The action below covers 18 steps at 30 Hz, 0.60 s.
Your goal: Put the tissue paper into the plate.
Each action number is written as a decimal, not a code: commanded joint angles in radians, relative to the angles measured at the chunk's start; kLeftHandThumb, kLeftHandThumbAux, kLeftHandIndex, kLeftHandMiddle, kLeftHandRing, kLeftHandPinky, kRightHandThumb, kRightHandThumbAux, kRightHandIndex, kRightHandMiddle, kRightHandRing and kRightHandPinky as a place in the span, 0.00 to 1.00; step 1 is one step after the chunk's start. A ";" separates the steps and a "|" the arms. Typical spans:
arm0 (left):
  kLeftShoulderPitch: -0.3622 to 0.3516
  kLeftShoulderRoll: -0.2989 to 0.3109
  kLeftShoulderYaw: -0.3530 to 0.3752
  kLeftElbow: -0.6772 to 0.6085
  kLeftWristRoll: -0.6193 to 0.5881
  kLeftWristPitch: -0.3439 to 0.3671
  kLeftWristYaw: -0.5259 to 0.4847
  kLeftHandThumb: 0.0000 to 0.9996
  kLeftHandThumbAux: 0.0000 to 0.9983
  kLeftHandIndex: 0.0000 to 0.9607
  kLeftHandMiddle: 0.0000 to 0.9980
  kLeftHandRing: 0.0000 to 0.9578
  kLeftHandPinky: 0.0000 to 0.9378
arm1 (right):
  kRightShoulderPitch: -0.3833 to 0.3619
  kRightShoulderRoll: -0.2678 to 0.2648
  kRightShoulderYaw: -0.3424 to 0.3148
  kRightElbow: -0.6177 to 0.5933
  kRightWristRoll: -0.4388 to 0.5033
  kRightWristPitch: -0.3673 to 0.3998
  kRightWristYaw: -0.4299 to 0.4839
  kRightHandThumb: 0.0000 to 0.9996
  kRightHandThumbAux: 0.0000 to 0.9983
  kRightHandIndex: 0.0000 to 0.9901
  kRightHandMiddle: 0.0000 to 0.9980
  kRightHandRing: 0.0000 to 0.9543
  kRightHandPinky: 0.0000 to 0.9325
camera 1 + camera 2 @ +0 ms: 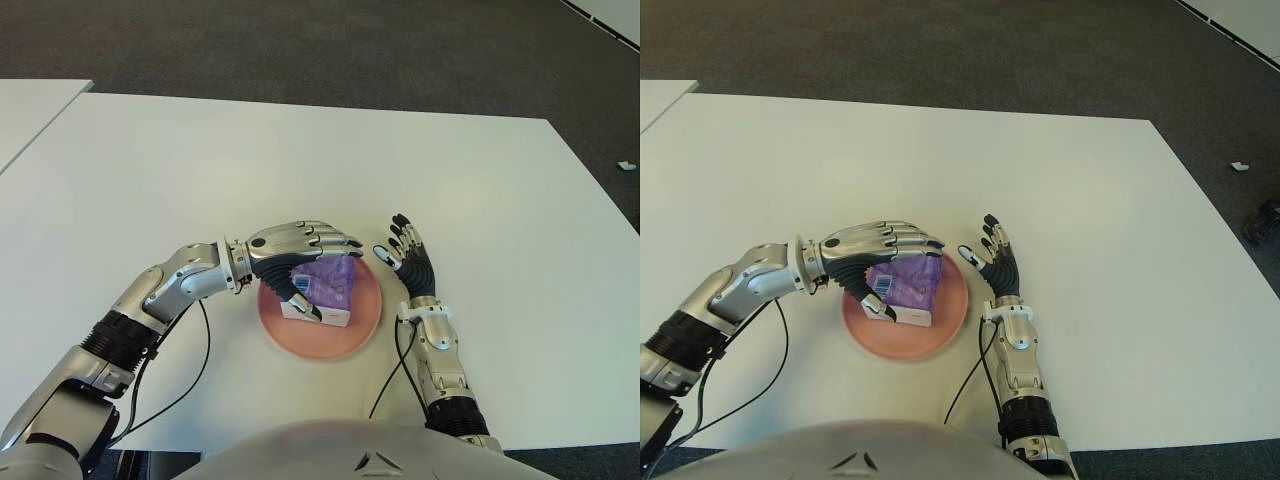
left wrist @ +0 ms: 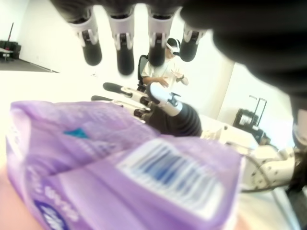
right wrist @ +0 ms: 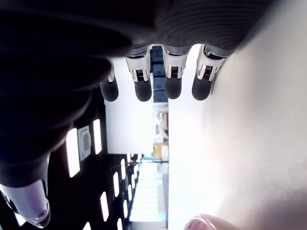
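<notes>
While the left hand (image 1: pixel 300 245) arches over it, fingers loose, no grip evident, tissue paper (image 1: pixel 325 285) lies inside plate (image 1: pixel 345 345) near the table (image 1: pixel 300 150) front edge; right hand (image 1: pixel 410 258) open alongside; withdrawal apparently remains.

Left hand fingertips (image 2: pixel 125 60) hang spread above the purple tissue pack (image 2: pixel 120 177), not touching it; beyond lie the right hand (image 2: pixel 144 98) and a seated person (image 2: pixel 165 72).

A purple tissue pack (image 1: pixel 333 284) with a white base and a blue barcode sits in a pink plate (image 1: pixel 340 340) on the white table (image 1: pixel 300 160); the floor (image 1: pixel 300 50) is dark grey.
</notes>
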<state>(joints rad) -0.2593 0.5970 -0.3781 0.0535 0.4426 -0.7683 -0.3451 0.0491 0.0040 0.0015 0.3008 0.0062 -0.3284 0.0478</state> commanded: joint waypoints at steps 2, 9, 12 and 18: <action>0.024 0.012 0.003 -0.020 -0.061 0.024 -0.061 0.00 0.38 0.00 0.00 0.00 0.00 | 0.075 0.011 0.002 0.041 0.013 0.105 0.002 0.03 0.64 0.01 0.00 0.00 0.00; 0.028 0.011 0.026 -0.031 -0.118 0.046 -0.093 0.01 0.37 0.00 0.00 0.00 0.00 | 0.080 0.007 0.010 0.029 -0.015 0.120 -0.016 0.02 0.64 0.02 0.01 0.00 0.00; 0.029 0.011 0.031 -0.035 -0.127 0.050 -0.102 0.01 0.37 0.00 0.00 0.00 0.00 | 0.081 0.006 0.011 0.025 -0.017 0.123 -0.018 0.02 0.64 0.02 0.01 0.00 0.00; -0.006 0.044 0.100 -0.064 -0.293 0.127 -0.176 0.02 0.36 0.00 0.00 0.00 0.00 | 0.074 0.008 0.014 0.032 -0.013 0.124 -0.020 0.01 0.64 0.01 0.01 0.00 0.00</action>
<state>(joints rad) -0.2485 0.6104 -0.3228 0.0017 0.2335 -0.6860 -0.4779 0.0663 0.0079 0.0124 0.2695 -0.0030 -0.2995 0.0302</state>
